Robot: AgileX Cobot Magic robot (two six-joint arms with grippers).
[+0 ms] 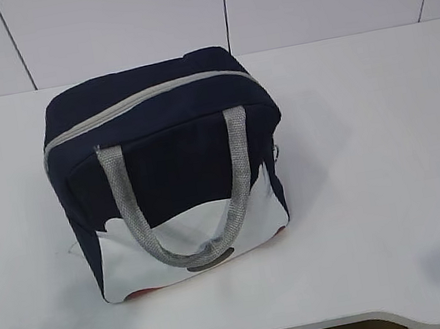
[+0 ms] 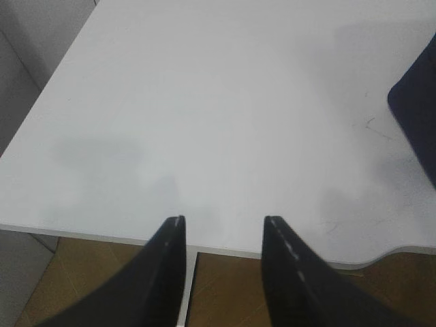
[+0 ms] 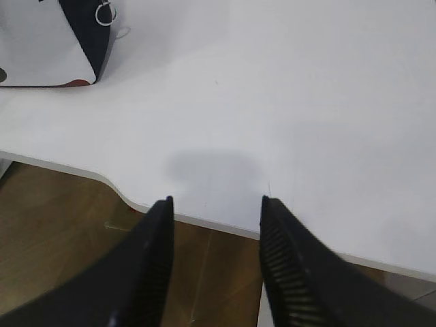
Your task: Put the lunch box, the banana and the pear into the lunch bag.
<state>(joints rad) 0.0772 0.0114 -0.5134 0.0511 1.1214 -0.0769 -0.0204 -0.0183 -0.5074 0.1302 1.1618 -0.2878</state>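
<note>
The navy lunch bag (image 1: 172, 168) stands on the white table (image 1: 369, 148), its grey zipper shut along the top and grey handles hanging down its white lower panel. A navy corner of the lunch bag (image 2: 417, 112) shows in the left wrist view, and its white lower corner (image 3: 48, 48) with a ring pull shows in the right wrist view. The lunch box, the banana and the pear are out of view. My left gripper (image 2: 223, 219) hangs open over the table's front edge, empty. My right gripper (image 3: 216, 199) is open and empty, also at the front edge.
The table's front edge (image 3: 204, 221) has a curved cut-out, with brown floor (image 3: 61, 225) below it. A white tiled wall (image 1: 219, 4) stands behind the table.
</note>
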